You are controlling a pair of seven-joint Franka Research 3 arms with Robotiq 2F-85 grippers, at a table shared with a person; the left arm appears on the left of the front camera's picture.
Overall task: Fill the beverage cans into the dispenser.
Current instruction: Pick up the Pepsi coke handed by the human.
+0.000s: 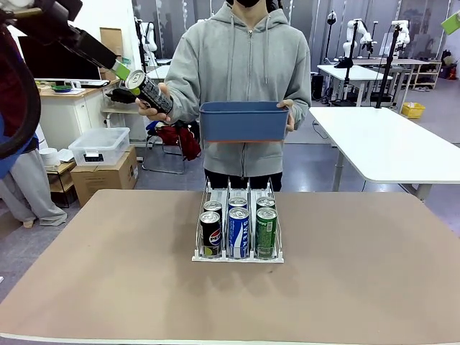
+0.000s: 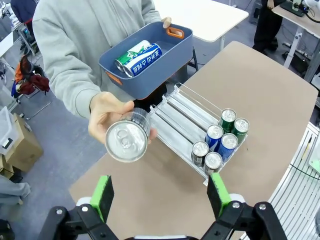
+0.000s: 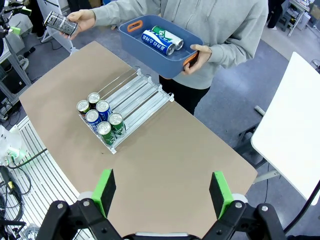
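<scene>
Broadly, a matte brown table (image 1: 108, 287) carries the dispenser (image 2: 182, 112): a clear acrylic rack of 3 lanes with thin upright dividers on a white base, set near the table's far edge in front of a person in a soft grey hoodie (image 1: 244, 65). With one hand (image 3: 196, 55) the person holds a rounded blue plastic bin (image 1: 244, 122) with orange grips, above the dispenser's rear end. In it lie 2 cans on their sides, a green one (image 2: 126, 59) and a blue-and-white one (image 2: 146, 57).

6 slim cans stand in the dispenser, 2 per lane: black (image 1: 210, 233), blue-and-white (image 1: 238, 231), green (image 1: 266, 231), all with silver tops.

The person's other hand (image 2: 102, 115) grips a black can (image 2: 127, 137), tilted, its shiny round top facing the left gripper (image 2: 160, 195). That gripper's green-padded jaws are spread and grasp nothing. The right gripper (image 3: 162, 192) is high above the table, jaws likewise released.
</scene>
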